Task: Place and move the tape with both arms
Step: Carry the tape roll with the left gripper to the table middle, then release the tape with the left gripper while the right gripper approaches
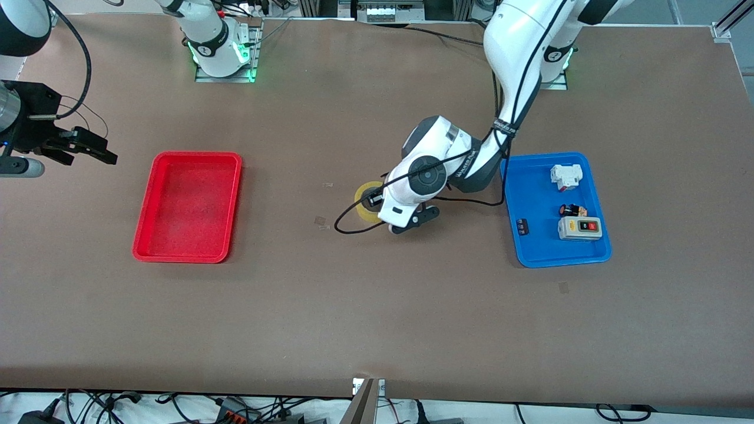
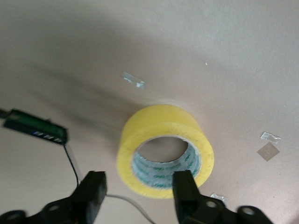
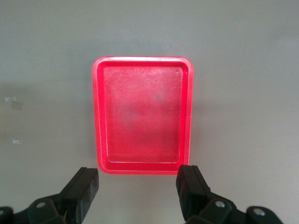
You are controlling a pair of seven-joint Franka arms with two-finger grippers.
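The yellow tape roll (image 1: 364,197) lies flat on the brown table between the two trays, partly hidden under the left arm's hand. In the left wrist view the tape (image 2: 161,128) shows its round hole. My left gripper (image 2: 139,191) is open just above it, with one finger (image 2: 184,189) over the roll's rim and the other beside the roll, gripping nothing. In the front view the left gripper (image 1: 373,206) is mostly hidden by the wrist. My right gripper (image 1: 94,148) is open and empty, held in the air at the right arm's end of the table, and it waits (image 3: 138,191).
A red tray (image 1: 147,206) lies empty toward the right arm's end; it also shows in the right wrist view (image 3: 96,116). A blue tray (image 1: 530,194) toward the left arm's end holds a white-grey switch box (image 1: 580,228) and small parts. A black cable (image 1: 347,227) loops in the air from the left arm's wrist.
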